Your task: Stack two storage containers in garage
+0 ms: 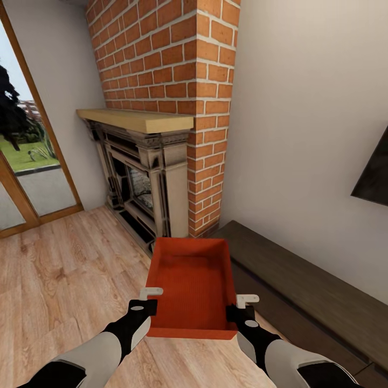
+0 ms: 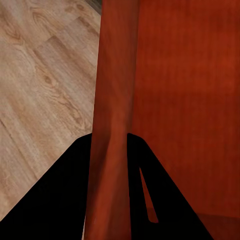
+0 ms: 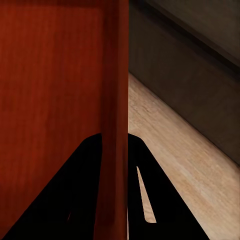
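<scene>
We carry the bin [image 1: 193, 288], each end effector (left [image 1: 150, 299], right [image 1: 242, 305]) clamped on a side wall; uneven motion could twist it loose.

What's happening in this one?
The robot holds one orange-red storage container with both arms: the left gripper is shut on its left wall and the right gripper on its right wall. It is in the living room, over the wood-plank floor, facing the brick fireplace.
</scene>
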You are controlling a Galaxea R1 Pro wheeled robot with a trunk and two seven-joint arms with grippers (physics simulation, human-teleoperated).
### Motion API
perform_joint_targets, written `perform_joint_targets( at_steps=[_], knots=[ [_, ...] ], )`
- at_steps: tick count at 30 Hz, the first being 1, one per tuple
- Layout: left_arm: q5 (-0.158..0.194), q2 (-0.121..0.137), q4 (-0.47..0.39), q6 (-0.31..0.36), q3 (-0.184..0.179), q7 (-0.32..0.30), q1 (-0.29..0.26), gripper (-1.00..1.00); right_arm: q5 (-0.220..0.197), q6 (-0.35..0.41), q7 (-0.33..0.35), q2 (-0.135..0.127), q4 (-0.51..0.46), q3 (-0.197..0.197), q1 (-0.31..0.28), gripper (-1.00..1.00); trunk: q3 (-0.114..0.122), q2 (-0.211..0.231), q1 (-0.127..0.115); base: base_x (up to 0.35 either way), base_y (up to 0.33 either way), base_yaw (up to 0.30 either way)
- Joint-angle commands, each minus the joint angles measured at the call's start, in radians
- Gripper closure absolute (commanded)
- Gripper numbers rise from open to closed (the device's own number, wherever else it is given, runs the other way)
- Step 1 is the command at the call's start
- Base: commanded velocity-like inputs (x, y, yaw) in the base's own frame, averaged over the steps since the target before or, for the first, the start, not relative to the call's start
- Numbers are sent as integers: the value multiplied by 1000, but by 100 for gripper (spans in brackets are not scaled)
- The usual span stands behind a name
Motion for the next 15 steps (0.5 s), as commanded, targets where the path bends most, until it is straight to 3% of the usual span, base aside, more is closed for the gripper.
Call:
perform_joint_targets(
  at_steps=[1, 15],
  knots=[
    [-14, 7, -5, 7, 33, 19, -1, 100, -8, -3, -8, 0, 2, -20, 0, 100, -1, -1, 0, 0, 0, 0],
    [-14, 7, -5, 7, 33, 19, -1, 100, -7, -3, -7, 2, 2, -18, 0, 100, 10, -1, 0, 0, 0, 0]
  ],
)
